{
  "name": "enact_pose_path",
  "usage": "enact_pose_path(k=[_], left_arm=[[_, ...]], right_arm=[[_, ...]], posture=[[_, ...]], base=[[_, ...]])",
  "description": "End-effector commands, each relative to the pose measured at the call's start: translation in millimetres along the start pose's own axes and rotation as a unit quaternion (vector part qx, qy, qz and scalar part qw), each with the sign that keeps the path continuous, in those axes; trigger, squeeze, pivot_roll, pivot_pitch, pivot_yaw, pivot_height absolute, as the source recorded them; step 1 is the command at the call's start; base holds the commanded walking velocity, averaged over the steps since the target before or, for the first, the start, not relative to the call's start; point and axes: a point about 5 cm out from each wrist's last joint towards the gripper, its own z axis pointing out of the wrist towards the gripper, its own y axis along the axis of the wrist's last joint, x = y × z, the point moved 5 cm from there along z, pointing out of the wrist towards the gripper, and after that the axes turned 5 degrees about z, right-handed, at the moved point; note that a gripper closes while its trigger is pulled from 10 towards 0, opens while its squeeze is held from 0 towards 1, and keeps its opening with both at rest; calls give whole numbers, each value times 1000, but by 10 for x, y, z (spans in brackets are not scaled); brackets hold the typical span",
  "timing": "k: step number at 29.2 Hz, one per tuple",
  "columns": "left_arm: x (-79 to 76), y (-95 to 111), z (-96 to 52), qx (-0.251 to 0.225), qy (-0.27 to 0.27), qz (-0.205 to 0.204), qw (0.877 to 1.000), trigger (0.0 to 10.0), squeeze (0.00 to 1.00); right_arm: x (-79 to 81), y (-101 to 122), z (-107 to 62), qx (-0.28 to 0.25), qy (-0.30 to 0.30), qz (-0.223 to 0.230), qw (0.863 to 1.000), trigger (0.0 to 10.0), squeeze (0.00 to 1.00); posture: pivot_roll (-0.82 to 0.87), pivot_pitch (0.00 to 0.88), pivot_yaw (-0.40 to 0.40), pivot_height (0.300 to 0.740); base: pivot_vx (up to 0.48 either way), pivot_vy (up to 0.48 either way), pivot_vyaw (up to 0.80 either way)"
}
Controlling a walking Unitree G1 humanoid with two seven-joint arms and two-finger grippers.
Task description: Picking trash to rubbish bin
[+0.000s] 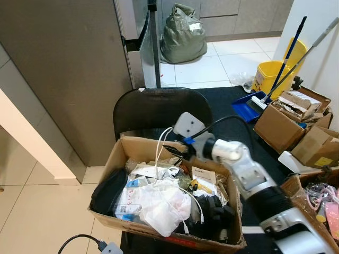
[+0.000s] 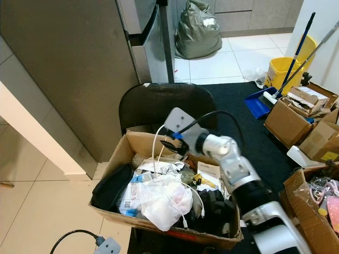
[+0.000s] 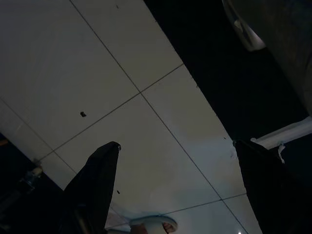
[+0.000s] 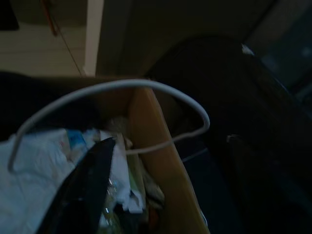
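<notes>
A cardboard box (image 1: 109,165) heaped with trash rests on a black chair (image 1: 159,108). Inside lie a crumpled white plastic bag (image 1: 161,205), paper packets and dark items. A white cable (image 1: 161,142) arches up out of the box near its far rim. My right gripper (image 1: 178,151) hovers over the box's far side, right beside that loop. In the right wrist view the right gripper (image 4: 170,141) is open, and the cable (image 4: 146,85) curves just beyond the fingertips, apart from the pads. My left gripper (image 3: 175,156) hangs low and open above floor tiles.
A tall grey cabinet (image 1: 63,69) stands to the left of the chair. A stuffed grey-green bag (image 1: 183,32) sits at the back. On the right are a yellow mop bucket (image 1: 270,74), a blue dustpan (image 1: 246,106) and open cardboard boxes (image 1: 286,124) on a black mat.
</notes>
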Motion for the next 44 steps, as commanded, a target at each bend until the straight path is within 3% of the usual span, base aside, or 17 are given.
enact_pose_path(k=[1, 3, 4, 6, 7, 9, 12, 18, 25, 29, 31, 34, 36, 44], left_arm=[[-135, 59, 16, -2, -12, 4, 1000, 10000, 0], [-185, 116, 24, -5, -15, 4, 1000, 10000, 0], [-212, 140, 27, -6, -17, 5, 1000, 10000, 0], [-212, 140, 27, -6, -17, 5, 1000, 10000, 0], [-217, 145, 27, -6, -17, 6, 1000, 10000, 0], [-196, 130, 25, -5, -17, 6, 1000, 10000, 0], [-103, 57, 14, 0, -12, 7, 1000, 10000, 0], [231, -193, -52, 18, 6, 9, 1000, 10000, 0], [289, -228, -66, 21, 10, 10, 1000, 10000, 0], [165, -141, -34, 16, 3, 7, 1000, 10000, 0], [145, -130, -30, 15, 2, 6, 1000, 10000, 0], [43, -116, -16, 16, -5, 10, 1000, 10000, 0], [15, -143, -16, 20, -8, 13, 1000, 10000, 0], [70, -252, -36, 30, -5, 15, 999, 10000, 0]], right_arm=[[-5, -29, -37, 12, 4, -1, 1000, 10000, 0], [-93, -88, -130, 27, -6, -5, 1000, 10000, 0], [-167, -208, -240, 60, -13, -10, 998, 10000, 0], [-167, -208, -240, 60, -13, -10, 998, 10000, 0], [-198, -331, -346, 93, -11, -14, 995, 10000, 0], [-198, -388, -399, 108, -6, -14, 994, 10000, 0], [-166, -517, -515, 144, 12, -16, 989, 10000, 0], [-108, -768, -741, 210, 32, 3, 977, 10000, 0], [-156, -769, -736, 192, 8, 22, 981, 10000, 0], [-447, -973, -786, 189, -100, 57, 975, 10000, 0], [-493, -1003, -802, 184, -120, 70, 973, 10000, 0], [-584, -852, -807, 66, -165, 177, 968, 10000, 0], [-561, -768, -819, 21, -160, 210, 964, 10000, 0], [-581, -883, -832, 15, -181, 228, 957, 10000, 0]], posture=[[12, 58, 88, 740], [12, 58, 88, 740], [9, 61, 90, 740], [9, 61, 90, 740], [9, 61, 90, 740], [9, 61, 90, 740], [9, 59, 92, 740], [10, 50, 97, 740], [10, 50, 97, 740], [10, 50, 97, 740], [10, 50, 97, 740], [9, 56, 101, 740], [10, 60, 103, 740], [10, 60, 103, 740]], base=[[0, 0, 0], [0, 0, 0], [0, 0, 0], [0, 0, 0], [0, 0, 0], [0, 0, 0], [0, 0, 0], [0, 0, 0], [0, 0, 0], [0, 0, 0], [0, 0, 0], [-104, 0, 0], [-334, 0, 0], [-404, 0, 0]])
